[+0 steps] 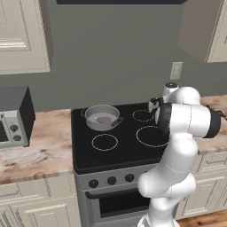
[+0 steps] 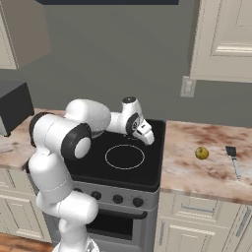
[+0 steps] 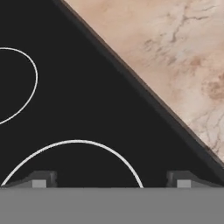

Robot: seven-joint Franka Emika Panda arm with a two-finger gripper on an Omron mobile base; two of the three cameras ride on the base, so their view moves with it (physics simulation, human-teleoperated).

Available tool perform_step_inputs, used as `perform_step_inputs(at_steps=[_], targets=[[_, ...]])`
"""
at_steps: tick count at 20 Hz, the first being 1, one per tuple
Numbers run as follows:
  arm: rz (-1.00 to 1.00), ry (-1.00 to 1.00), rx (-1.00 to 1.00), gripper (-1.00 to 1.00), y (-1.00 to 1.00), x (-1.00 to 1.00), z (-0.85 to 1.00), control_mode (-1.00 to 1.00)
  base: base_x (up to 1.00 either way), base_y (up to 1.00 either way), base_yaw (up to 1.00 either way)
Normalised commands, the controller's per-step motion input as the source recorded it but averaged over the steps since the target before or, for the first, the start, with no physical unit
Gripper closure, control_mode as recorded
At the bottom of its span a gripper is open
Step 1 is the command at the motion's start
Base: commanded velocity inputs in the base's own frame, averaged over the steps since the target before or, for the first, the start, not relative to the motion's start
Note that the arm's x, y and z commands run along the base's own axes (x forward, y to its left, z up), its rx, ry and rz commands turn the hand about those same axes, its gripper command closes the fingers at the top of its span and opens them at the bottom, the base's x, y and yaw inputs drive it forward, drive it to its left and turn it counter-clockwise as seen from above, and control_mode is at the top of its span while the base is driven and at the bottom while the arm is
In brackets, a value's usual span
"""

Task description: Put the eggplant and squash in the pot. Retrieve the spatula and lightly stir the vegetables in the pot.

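Now the arm (image 2: 74, 133) reaches across the black stove (image 1: 119, 137), and the gripper (image 2: 147, 135) shows just right of centre in the right base view, tipped down over the right part of the cooktop. From the hand camera its two dark fingertips (image 3: 39, 179) rise at the bottom corners with a wide stretch of bare black glass between them, so the pincer is spread apart and holds nothing. One white burner ring (image 3: 74, 157) arcs right between those tips, and the marbled counter (image 3: 175, 52) cuts across the upper right of that picture.

Over in the left base view, the pot (image 1: 102, 117) stands on the rear left burner, a little above and left of centre. Inside it lies the eggplant (image 1: 104, 119), a dull purple piece on the pot's floor.

Meanwhile the squash (image 2: 201, 153) sits at the right of the right base view, out on the counter, well apart from the stove's edge. Just beside it toward the right edge lies the spatula (image 2: 233, 158), dark blade up, pale handle running down the frame; the two are near but not touching.

A microwave (image 1: 15, 117) sits at the far left of the left base view on the counter there.
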Motion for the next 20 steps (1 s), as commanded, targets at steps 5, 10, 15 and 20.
perform_step_inputs(at_steps=[5, 10, 15, 20], targets=[[-0.28, 0.0, 0.2, -1.0, -1.0, -0.36, 0.08, -1.0, 0.0, 0.0, 0.0], [-0.14, 0.05, 0.17, -1.0, -0.87, -0.41, 0.13, -1.0, 0.0, 0.0, 0.0], [-0.09, 0.01, 0.12, -1.0, -0.68, -0.41, 0.0, -1.0, 0.0, 0.0, 0.0], [-0.03, 0.05, 0.02, -1.0, -0.48, -0.14, 0.04, -1.0, 0.0, 0.0, 0.0]])
